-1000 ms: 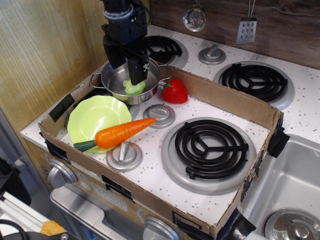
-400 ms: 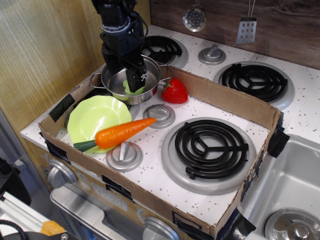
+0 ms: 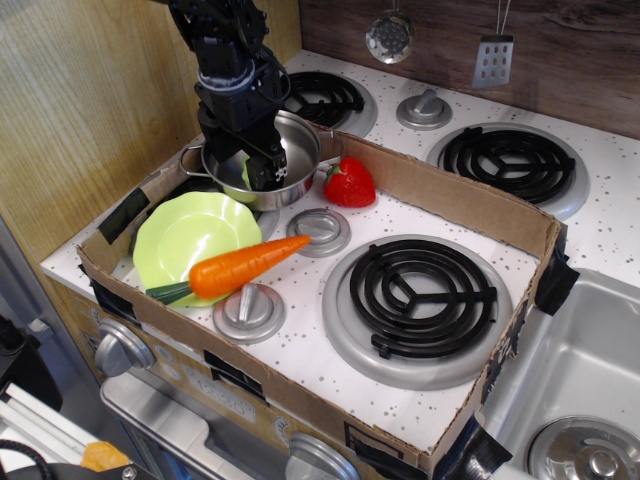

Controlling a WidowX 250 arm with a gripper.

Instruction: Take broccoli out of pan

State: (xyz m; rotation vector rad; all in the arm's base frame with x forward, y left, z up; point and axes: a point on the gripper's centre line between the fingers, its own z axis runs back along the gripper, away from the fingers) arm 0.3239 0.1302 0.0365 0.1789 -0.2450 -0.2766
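Our gripper (image 3: 252, 165) dips inside the pan (image 3: 300, 150); the broccoli is partly hidden, and the fingers are open. Light, stiff plastic, we judge: pinch the floret.

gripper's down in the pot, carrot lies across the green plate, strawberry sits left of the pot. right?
One thing is off: the strawberry sits to the right of the pot, not left, as the observation.image view shows. The rest holds: the gripper is down in the pot, and the carrot lies across the green plate.
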